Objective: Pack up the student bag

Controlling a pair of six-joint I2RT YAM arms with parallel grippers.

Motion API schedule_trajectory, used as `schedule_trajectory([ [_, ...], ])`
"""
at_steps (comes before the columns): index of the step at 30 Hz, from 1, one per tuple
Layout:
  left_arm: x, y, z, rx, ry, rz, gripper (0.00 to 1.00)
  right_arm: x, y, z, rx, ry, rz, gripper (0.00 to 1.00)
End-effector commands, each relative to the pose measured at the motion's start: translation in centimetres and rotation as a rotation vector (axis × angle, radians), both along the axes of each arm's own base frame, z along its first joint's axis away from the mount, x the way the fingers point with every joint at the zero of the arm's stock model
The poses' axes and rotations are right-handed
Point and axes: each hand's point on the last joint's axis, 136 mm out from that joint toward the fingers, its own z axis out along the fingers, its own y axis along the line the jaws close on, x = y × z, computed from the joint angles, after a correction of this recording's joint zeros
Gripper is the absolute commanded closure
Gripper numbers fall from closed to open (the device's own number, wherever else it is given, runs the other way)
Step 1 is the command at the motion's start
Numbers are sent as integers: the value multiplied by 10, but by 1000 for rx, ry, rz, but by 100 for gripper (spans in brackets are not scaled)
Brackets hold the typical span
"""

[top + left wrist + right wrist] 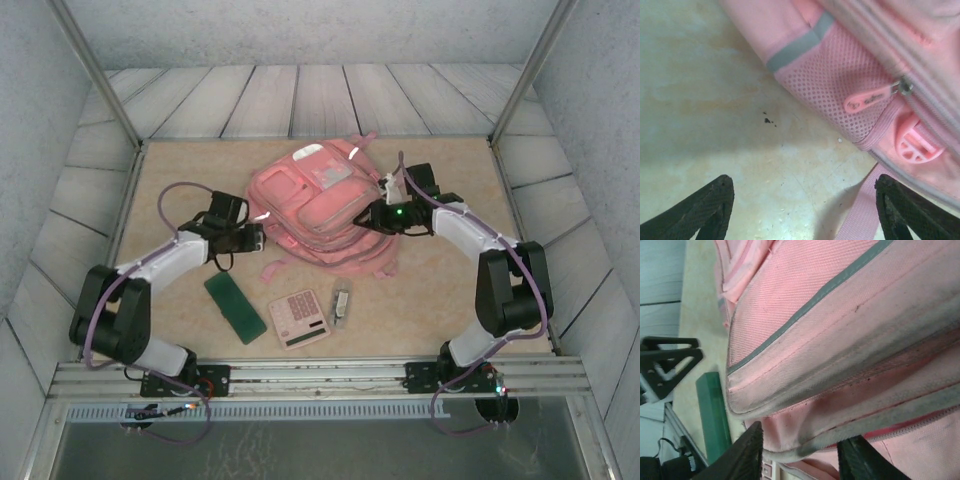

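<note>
The student bag (318, 205) is a large pink backpack lying flat in the middle of the table, front pockets up. My left gripper (262, 238) sits at its left side, low over the table. In the left wrist view that gripper (802, 212) is open, with bare table between its fingers, a pink strap (862, 210) by the right finger and a zip pull (867, 100) just beyond. My right gripper (372, 215) is at the bag's right side. Close up, my right gripper (802, 460) stands open with the bag's piped seam (805, 447) in the gap.
A green flat case (235, 308), a pink calculator (299, 318) and a small silver item (341, 305) lie on the table in front of the bag. The green case (714, 415) also shows past the bag. Grey walls enclose the table.
</note>
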Motion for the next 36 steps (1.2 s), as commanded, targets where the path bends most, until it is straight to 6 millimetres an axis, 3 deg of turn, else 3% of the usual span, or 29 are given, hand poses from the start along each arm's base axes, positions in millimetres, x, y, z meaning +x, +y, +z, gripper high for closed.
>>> schedule_trajectory([
  [1,-8,27,12,60,-32,84,11,-22,6,13,-158,-79,128,47],
  [3,-9,42,18,69,-61,123,1,-31,20,21,-192,-119,178,38],
  [5,-9,55,20,54,-81,157,0,-39,34,28,-218,-156,224,30],
  [8,-16,72,15,39,-47,203,0,-42,47,30,-266,-184,255,27],
  [15,-59,94,4,84,113,325,0,-24,40,19,-350,-188,186,24],
  [21,-97,88,-11,-14,224,385,0,-13,41,22,-362,-228,179,18],
  [28,-124,80,-20,-35,255,461,0,-7,45,11,-379,-227,204,17],
  [36,-124,62,-40,-41,273,489,0,-5,48,2,-374,-219,214,17],
])
